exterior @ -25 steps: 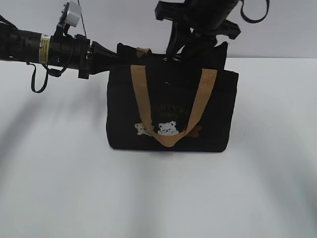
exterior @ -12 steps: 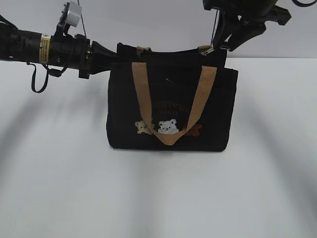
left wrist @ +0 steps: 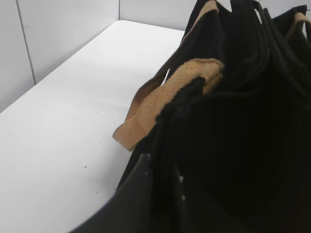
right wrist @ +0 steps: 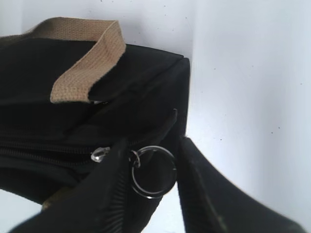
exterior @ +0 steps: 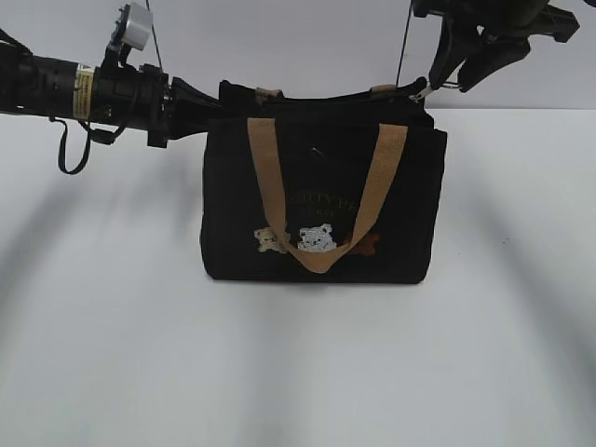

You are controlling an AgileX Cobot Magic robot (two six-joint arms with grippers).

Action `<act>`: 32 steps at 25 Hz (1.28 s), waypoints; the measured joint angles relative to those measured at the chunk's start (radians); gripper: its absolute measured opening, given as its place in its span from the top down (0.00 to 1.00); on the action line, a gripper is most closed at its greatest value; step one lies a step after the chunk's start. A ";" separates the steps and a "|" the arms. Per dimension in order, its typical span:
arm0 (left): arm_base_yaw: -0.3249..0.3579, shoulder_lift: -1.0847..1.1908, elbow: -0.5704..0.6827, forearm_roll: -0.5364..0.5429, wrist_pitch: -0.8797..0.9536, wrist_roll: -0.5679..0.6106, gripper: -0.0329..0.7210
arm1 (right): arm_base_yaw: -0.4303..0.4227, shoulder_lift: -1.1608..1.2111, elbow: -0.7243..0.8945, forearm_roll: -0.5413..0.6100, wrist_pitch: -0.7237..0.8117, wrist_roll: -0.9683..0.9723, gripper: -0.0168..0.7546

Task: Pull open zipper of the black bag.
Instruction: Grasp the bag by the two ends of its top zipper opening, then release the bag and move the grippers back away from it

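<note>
Nearest the camera in the exterior view lies the bare front of the white bench (exterior: 298, 372). Midway back, near the centre, the black bag (exterior: 321, 209) stands upright, its front face toward the camera, a tan handle (exterior: 321, 259) looped down over the small bear pictures (exterior: 315, 239). At the bag's top left corner the left gripper (exterior: 209, 102), reaching in level from the left, is pinched nearly shut on the black fabric of the top edge; the left wrist view shows its dark fingers (left wrist: 138, 194) pressed against the bag wall, a second tan handle beside them. At the top right corner the zipper (right wrist: 146, 167), a silver pull with a round ring, sits at the right end of the dark zip track. The right gripper (exterior: 447, 76), descending from above, has its jaws set narrowly, the ring between its fingers (right wrist: 206, 194); whether they clamp it cannot be told. Behind stands a pale wall (exterior: 279, 47).
</note>
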 joint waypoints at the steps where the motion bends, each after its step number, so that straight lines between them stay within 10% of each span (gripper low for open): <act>1: 0.000 0.000 0.000 0.000 0.000 0.000 0.91 | 0.000 0.000 0.000 0.001 0.001 0.000 0.68; 9: 0.000 0.000 0.000 -0.014 0.004 -0.019 0.88 | 0.000 0.000 0.000 0.003 0.001 0.000 0.64; 16: 0.002 0.000 0.000 -0.046 0.009 -0.041 0.53 | 0.000 0.000 0.000 0.003 0.001 0.000 0.40; 21: 0.023 -0.031 0.000 0.000 0.026 -0.134 0.47 | 0.000 0.000 0.000 0.003 0.001 0.000 0.37; 32: 0.047 -0.218 0.000 0.098 0.706 -0.831 0.23 | 0.000 -0.022 0.000 0.004 0.001 -0.009 0.37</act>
